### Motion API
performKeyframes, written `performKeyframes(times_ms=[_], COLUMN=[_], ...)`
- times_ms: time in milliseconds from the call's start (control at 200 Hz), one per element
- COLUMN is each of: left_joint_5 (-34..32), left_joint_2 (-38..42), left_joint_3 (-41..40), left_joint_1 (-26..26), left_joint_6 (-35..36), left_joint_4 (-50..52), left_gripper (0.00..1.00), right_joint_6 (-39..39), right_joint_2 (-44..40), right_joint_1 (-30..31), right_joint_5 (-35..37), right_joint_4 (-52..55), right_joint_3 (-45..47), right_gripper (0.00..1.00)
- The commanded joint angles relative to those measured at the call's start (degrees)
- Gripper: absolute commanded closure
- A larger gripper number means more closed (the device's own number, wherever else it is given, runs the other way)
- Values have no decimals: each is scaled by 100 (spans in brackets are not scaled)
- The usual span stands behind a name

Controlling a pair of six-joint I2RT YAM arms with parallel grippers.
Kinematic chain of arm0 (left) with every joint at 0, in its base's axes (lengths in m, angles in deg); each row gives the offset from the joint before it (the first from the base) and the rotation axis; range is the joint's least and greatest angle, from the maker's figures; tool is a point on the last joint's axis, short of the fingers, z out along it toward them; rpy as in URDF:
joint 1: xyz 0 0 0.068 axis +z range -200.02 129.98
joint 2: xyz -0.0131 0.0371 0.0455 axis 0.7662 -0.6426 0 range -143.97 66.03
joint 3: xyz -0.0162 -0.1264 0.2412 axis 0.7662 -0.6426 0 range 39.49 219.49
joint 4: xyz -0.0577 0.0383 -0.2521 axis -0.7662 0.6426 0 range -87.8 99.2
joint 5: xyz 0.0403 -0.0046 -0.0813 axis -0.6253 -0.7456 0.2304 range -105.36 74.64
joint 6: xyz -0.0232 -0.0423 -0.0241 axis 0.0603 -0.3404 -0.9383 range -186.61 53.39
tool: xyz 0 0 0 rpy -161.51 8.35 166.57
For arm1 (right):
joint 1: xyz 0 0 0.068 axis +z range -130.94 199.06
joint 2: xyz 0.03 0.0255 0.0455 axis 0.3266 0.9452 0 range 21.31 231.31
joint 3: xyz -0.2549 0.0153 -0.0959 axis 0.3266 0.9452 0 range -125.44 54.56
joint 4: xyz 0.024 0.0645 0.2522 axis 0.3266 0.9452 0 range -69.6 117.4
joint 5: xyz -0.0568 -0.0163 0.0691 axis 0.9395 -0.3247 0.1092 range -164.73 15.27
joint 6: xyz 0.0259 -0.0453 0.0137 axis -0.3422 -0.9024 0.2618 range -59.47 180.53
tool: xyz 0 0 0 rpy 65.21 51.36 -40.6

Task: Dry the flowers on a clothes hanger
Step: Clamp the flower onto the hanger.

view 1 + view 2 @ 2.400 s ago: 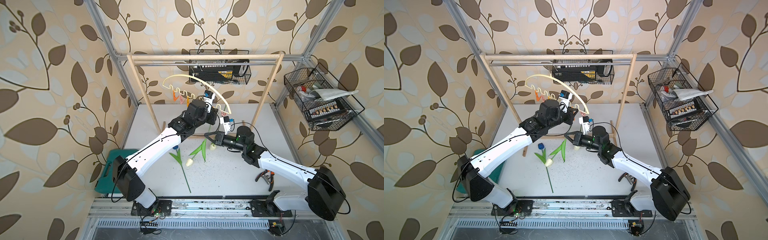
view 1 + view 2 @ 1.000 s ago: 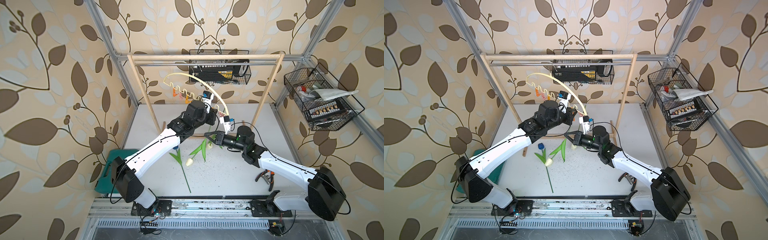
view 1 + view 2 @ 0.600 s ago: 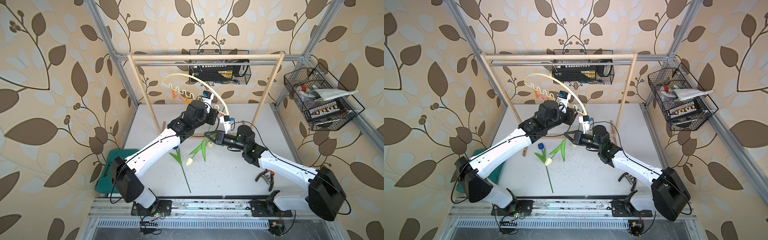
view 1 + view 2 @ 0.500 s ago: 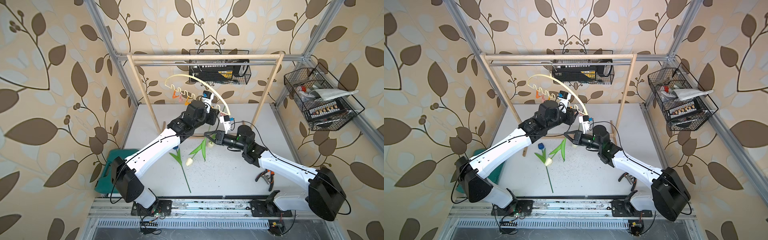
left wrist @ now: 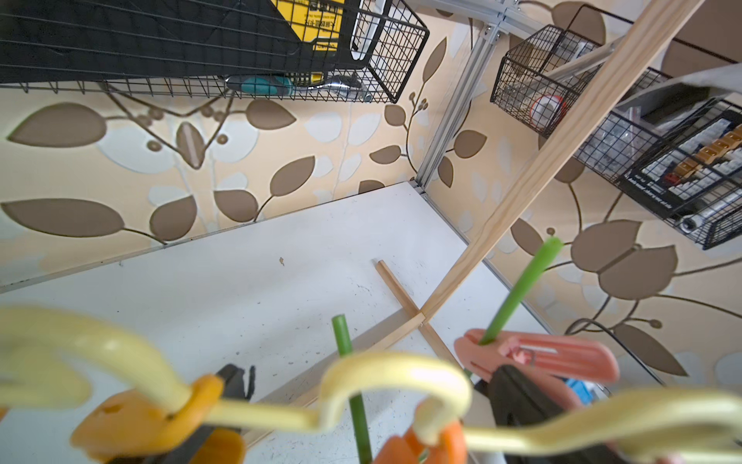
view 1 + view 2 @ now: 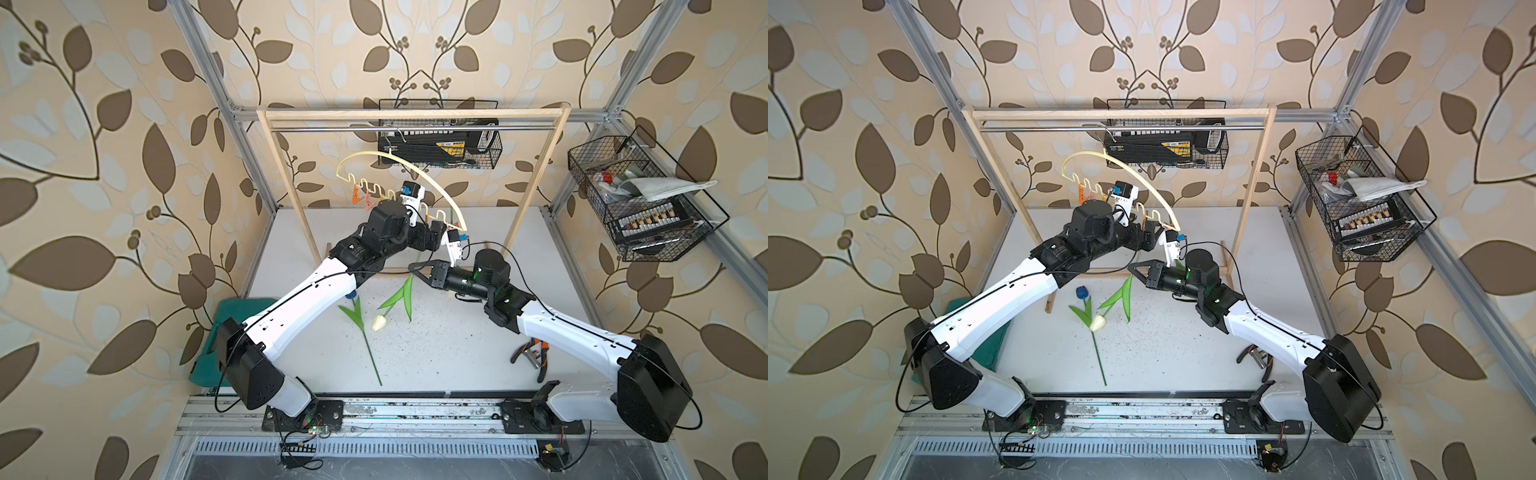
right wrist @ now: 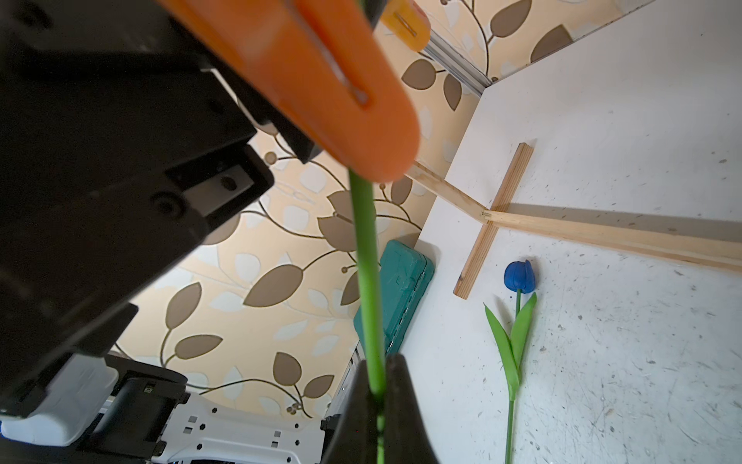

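The hanger [image 6: 415, 168] hangs by its hook from the rod [image 6: 332, 129] of the wooden rack [image 6: 289, 183], upper middle in both top views, tilted so its right end dips toward the two arms. The left end effector [image 6: 434, 237] sits at the wavy bar near that low end. In the left wrist view its fingers [image 5: 235, 381] stand spread wide, with an orange clip [image 5: 421, 446] between them (whether either finger touches it, I cannot tell).

A green stem [image 7: 367, 261] comes out of the orange clip. The right end effector [image 6: 413, 268], at frame centre in the top views, is pressed together on that stem just below the clip, pinching it. Green leaves [image 6: 409, 291] and a cream head [image 6: 379, 323] show just lower left of it.

A second stem [image 5: 518, 289] sits in a pink clip [image 5: 562, 357] just beside the first.

The blue tulip [image 6: 1082, 293] lies flat on the surface [image 6: 1183, 353], left of centre, its head just beside the left forearm and its stalk pointing to the lower edge. A teal case [image 6: 224, 332] lies at the surface's left edge, and pliers [image 6: 530, 355] lie near the right arm.
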Motion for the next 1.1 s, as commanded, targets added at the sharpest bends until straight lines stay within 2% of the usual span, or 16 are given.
performKeyframes(times_ms=[0, 180, 255, 350, 420, 480, 660, 770, 935, 1100], left_joint_5=[144, 213, 196, 243, 344, 410, 536, 312, -2, -95], left_joint_2=[272, 277, 275, 545, 611, 650, 643, 692, 968, 1354], left_joint_3=[68, 350, 332, 233, 231, 274, 537, 662, 602, 288], left_joint_1=[46, 46, 46, 59, 80, 97, 116, 132, 277, 568], left_joint_6=[-68, -179, -250, -334, -406, -463, -572, -659, -837, -998], left_joint_4=[171, 772, 866, 882, 968, 1085, 1617, 2023, 2410, 2388], left_gripper=[1, 1, 1, 1, 1, 1, 1, 1, 1, 4], right_joint_6=[-233, -415, -432, -466, -502, -537, -539, -819, -1169, -1364], right_joint_2=[-16, -51, -54, -93, -142, -181, -338, -482, -893, -1272], right_joint_1=[-38, -73, -74, -67, -76, -74, -71, -79, -82, -91], right_joint_5=[67, 197, 179, 163, 168, 146, 64, -18, -34, 38], right_joint_4=[192, 455, 490, 557, 623, 674, 858, 1240, 2082, 2582], right_joint_3=[-231, -304, -314, -306, -280, -239, -108, -129, -86, 52], right_gripper=[98, 93, 84, 79, 67, 62, 57, 51, 43, 42])
